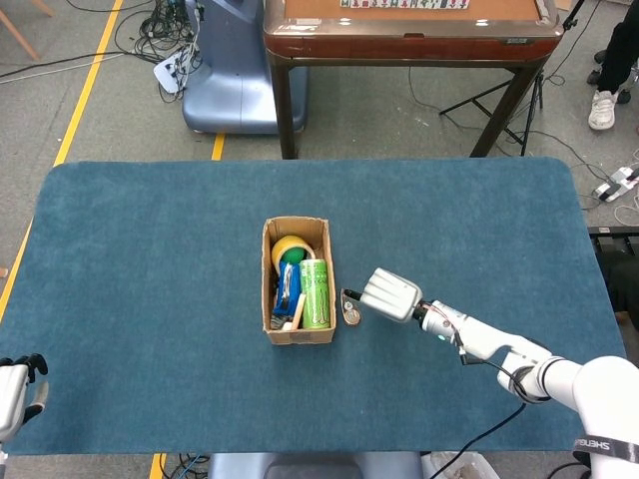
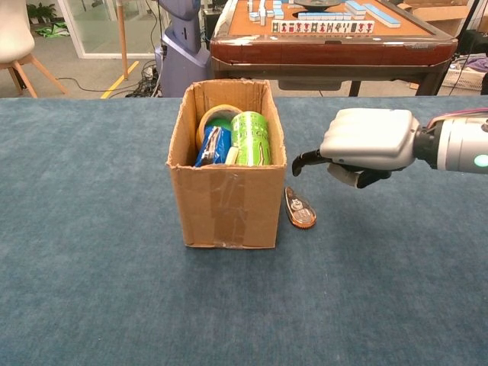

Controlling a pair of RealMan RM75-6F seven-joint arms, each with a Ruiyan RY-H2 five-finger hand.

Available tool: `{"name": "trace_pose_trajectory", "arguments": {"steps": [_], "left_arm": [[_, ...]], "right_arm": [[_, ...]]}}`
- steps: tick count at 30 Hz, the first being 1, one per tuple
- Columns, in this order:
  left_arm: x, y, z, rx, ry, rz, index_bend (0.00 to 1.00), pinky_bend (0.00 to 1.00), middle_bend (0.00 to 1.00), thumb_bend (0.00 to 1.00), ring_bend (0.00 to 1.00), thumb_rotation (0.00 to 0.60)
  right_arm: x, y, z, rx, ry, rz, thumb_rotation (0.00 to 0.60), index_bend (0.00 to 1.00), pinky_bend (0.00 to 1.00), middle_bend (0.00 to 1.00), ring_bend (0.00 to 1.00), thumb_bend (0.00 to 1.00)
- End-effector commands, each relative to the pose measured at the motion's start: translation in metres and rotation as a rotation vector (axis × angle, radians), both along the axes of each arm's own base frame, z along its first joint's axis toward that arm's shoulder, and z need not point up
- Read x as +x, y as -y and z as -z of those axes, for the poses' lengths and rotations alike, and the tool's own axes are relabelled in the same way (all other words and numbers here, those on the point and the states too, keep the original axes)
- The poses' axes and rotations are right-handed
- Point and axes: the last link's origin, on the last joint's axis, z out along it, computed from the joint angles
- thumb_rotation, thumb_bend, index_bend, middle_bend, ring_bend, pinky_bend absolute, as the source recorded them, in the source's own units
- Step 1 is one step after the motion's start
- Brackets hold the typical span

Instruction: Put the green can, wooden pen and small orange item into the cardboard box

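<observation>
The cardboard box [image 1: 270, 254] [image 2: 227, 206] stands upright in the middle of the blue table. The green can [image 1: 316, 292] [image 2: 252, 137] lies inside it along the right wall, and a pale wooden pen [image 1: 297, 313] pokes up beside it. On the cloth just right of the box lies the small orange item [image 1: 350, 310] [image 2: 300, 209]. My right hand [image 1: 390, 294] [image 2: 366, 141] hovers palm down just right of and above that item, holding nothing, index finger stretched toward the box. My left hand [image 1: 14, 385] shows only partly at the bottom left corner, holding nothing.
The box also holds a yellow tape roll [image 1: 291, 246] [image 2: 215, 115] and a blue packet [image 1: 287, 282] [image 2: 213, 145]. Beyond the table's far edge stand a wooden mahjong table [image 1: 409, 25] [image 2: 328, 34] and a blue-grey machine base [image 1: 235, 70].
</observation>
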Motion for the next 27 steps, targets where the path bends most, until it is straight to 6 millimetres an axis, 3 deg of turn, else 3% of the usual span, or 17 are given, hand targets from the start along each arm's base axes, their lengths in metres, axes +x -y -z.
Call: {"name": "trace_pose_trajectory", "arguments": {"steps": [1,27], "left_arm": [[0.000,0.000,0.000,-0.001,0.001,-0.002,0.49,0.56,0.54,0.37,0.45,0.600],[-0.004,0.000,-0.003,0.013,-0.005,-0.036,0.50,0.56,0.54,0.37,0.45,0.600]], "right_arm": [[-0.003,-0.002,0.005,0.021,0.005,0.002,0.600,0.22,1.00,0.93,0.98,0.86],[-0.012,-0.002,0.026,0.085,-0.043,0.040,0.600,0.22,1.00,0.93,0.98,0.86]]}}
